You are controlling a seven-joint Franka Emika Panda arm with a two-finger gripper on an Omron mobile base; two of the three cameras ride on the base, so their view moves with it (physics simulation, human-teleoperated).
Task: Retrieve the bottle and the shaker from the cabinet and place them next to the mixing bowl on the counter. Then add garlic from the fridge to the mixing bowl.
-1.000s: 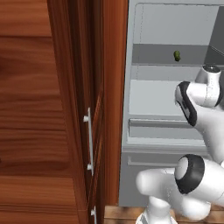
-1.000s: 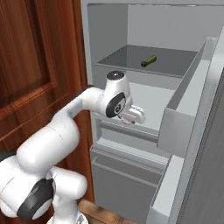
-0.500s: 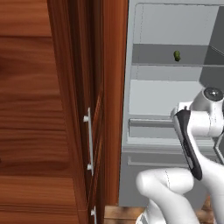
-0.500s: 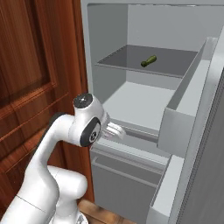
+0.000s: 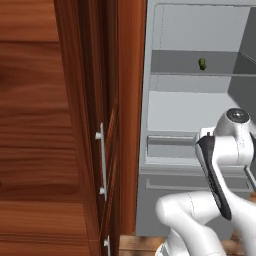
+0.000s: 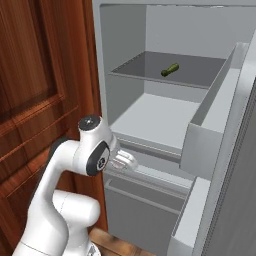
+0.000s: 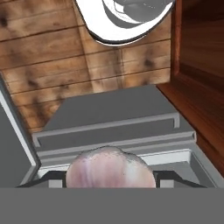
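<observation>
A pale, pinkish garlic bulb [image 7: 111, 168] sits between the dark fingertips [image 7: 169, 177] of my gripper [image 7: 111, 180], which is shut on it. In the right base view the gripper [image 6: 123, 161] hangs just in front of the open fridge [image 6: 150, 117], at the level of the drawer's front edge. The hand looks down on the grey fridge drawer [image 7: 113, 124] and the wooden floor [image 7: 52, 57]. The fridge [image 5: 190, 100] stands open with pale grey shelves. The bottle, the shaker, the mixing bowl and the counter are out of view.
A small green vegetable [image 6: 170, 69] [image 5: 202, 63] lies on the upper fridge shelf. The open fridge door [image 6: 220, 150] with its bin stands close on the right. Tall reddish-brown wood panels [image 5: 50, 125] [image 6: 35, 90] with silver handles [image 5: 102, 161] flank the left.
The arm has drawn back out of the fridge, toward the base and lower. The gripper has come away from above the lower shelf with the garlic in it.
</observation>
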